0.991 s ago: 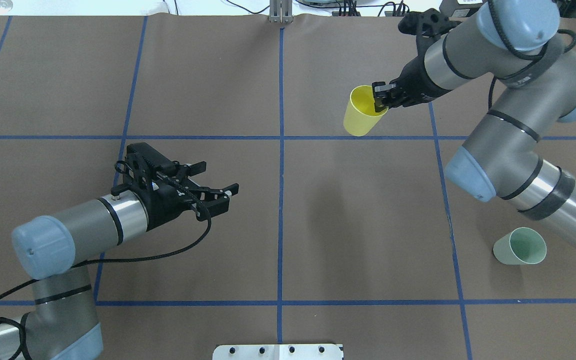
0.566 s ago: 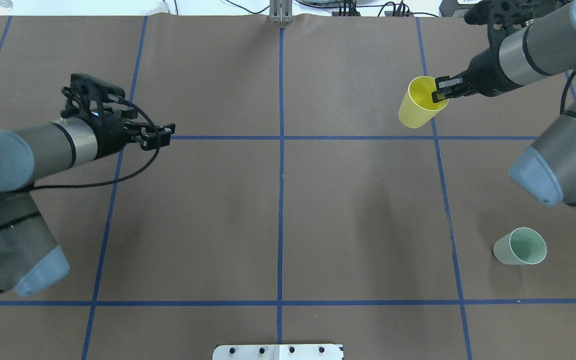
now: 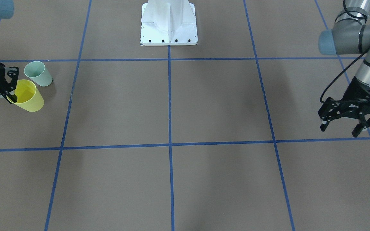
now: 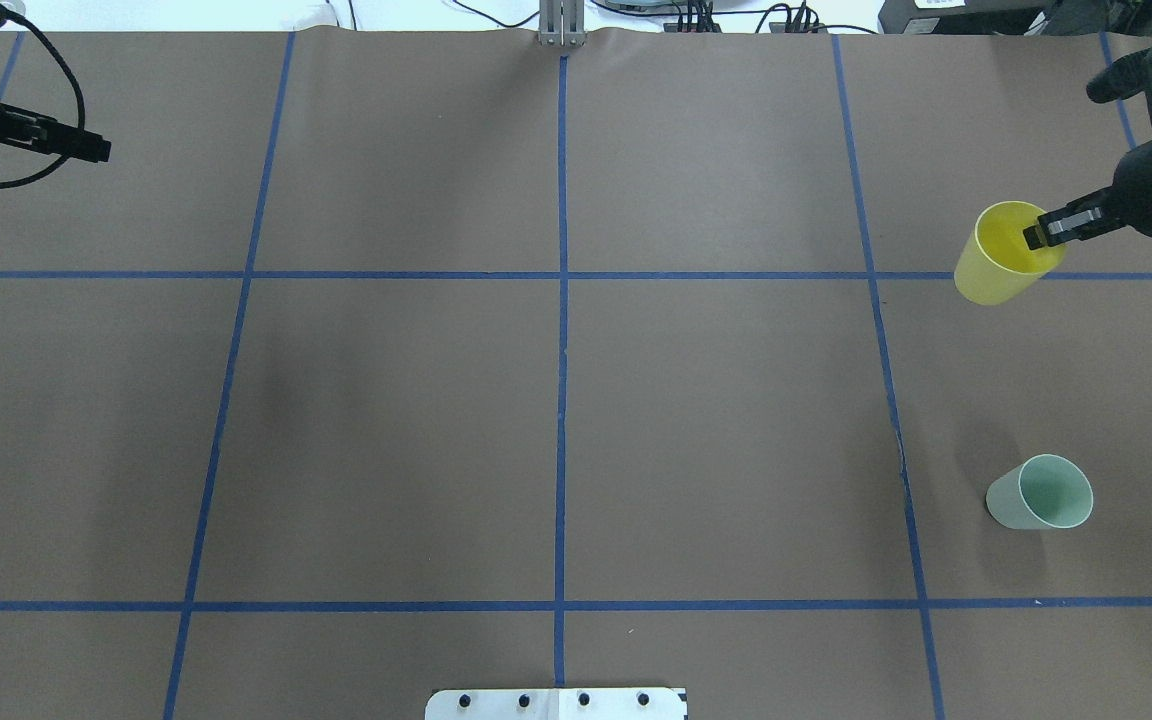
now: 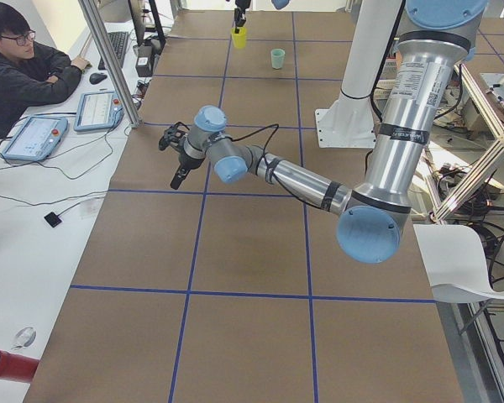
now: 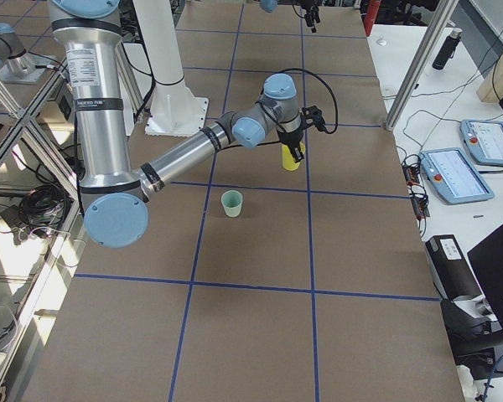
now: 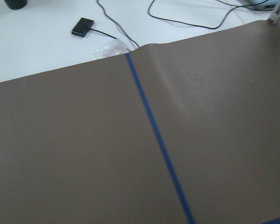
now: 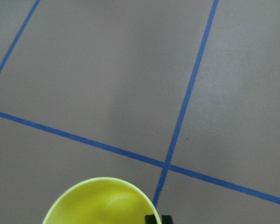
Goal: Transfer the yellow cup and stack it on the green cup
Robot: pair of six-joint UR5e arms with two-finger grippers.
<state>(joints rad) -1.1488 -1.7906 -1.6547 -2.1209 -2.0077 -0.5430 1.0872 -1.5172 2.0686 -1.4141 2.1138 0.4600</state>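
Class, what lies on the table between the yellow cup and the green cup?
Nothing: the overhead view shows only bare table between yellow cup and green cup.

The overhead camera looks forward and down over the whole table (image 4: pixel 556 400); the front camera faces it steeply from across. Both catch the yellow cup (image 4: pixel 991 278) and green cup (image 4: pixel 1039 493). Side cameras look along the table from either end, far back. The right wrist camera sits close behind the fingers (image 8: pixel 153 219) on the yellow rim; the left one, about as high, sees table ahead.
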